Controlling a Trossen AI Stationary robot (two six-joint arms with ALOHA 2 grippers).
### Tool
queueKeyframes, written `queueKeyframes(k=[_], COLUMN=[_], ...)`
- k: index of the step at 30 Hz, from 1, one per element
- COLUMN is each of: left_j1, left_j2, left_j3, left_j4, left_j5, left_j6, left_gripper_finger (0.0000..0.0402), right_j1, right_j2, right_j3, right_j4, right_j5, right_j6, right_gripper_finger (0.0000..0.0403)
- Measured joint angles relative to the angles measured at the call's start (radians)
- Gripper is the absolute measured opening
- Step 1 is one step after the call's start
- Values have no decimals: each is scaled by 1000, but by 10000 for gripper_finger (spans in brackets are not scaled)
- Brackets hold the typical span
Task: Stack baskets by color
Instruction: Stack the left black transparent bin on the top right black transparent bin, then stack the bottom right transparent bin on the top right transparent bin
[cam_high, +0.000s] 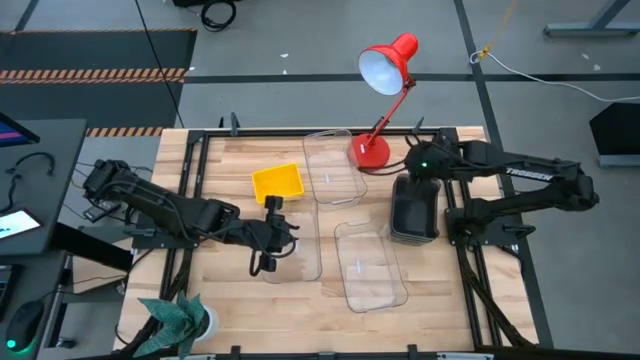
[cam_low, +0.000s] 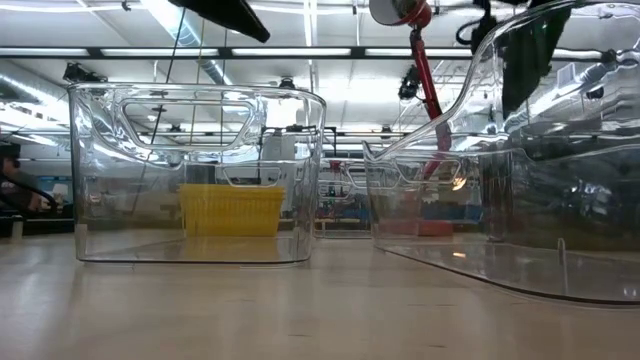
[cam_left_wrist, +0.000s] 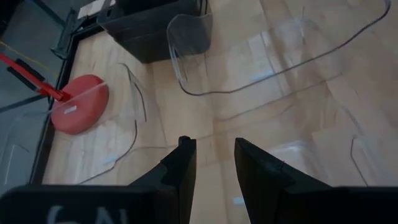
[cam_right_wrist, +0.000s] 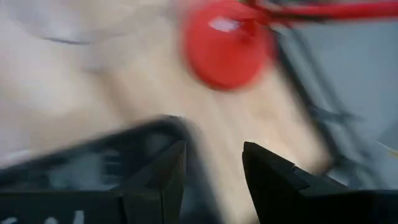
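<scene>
High view shows the right gripper (cam_high: 424, 176) over the far end of the rectangular smoky dark grey basket (cam_high: 415, 212), which sits near the table's (cam_high: 230, 300) right edge, just beside the base of the red desk lamp (cam_high: 368, 152). In the right wrist view its fingers (cam_right_wrist: 168, 171) stand apart with a gap between them and nothing held; the grey basket's rim lies under them. We judge the step in hand to be seating or releasing this grey basket, so we would lift straight up, clear of the rim and the lamp stem. The left gripper (cam_high: 270, 235) hovers over a large rectangular clear plastic basket (cam_high: 295, 245) at centre-left, its fingers moderately parted and empty. The small square bright yellow basket (cam_high: 277, 183) rests behind it; two more clear baskets (cam_high: 368, 262) (cam_high: 332, 165) lie apart, unstacked.
</scene>
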Motion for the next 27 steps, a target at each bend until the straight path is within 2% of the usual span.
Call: queueKeyframes(k=[3,6,9,16,19,24,27], left_j1=[-3,-4,-4,-4,-3,-10,-35], left_j2=[0,0,1,1,1,1,1], left_j3=[0,0,0,0,0,0,0], left_j4=[-15,-10,-14,-54,-83,-90,-93], left_j5=[2,30,65,73,85,252,279], left_j6=[-10,-22,-38,-106,-158,-252,-351], left_gripper_finger=[116,116,116,116,116,118,129], right_j1=[52,142,260,493,554,612,630], right_j2=[-6,4,31,109,158,215,232], right_j3=[-1,-1,-1,-1,-1,-1,-1], right_j4=[17,40,72,211,257,275,276], right_j5=[-165,-221,-209,-149,-146,-141,-126], right_j6=[26,107,168,294,326,363,391], right_gripper_finger=[164,164,164,161,160,160,160])
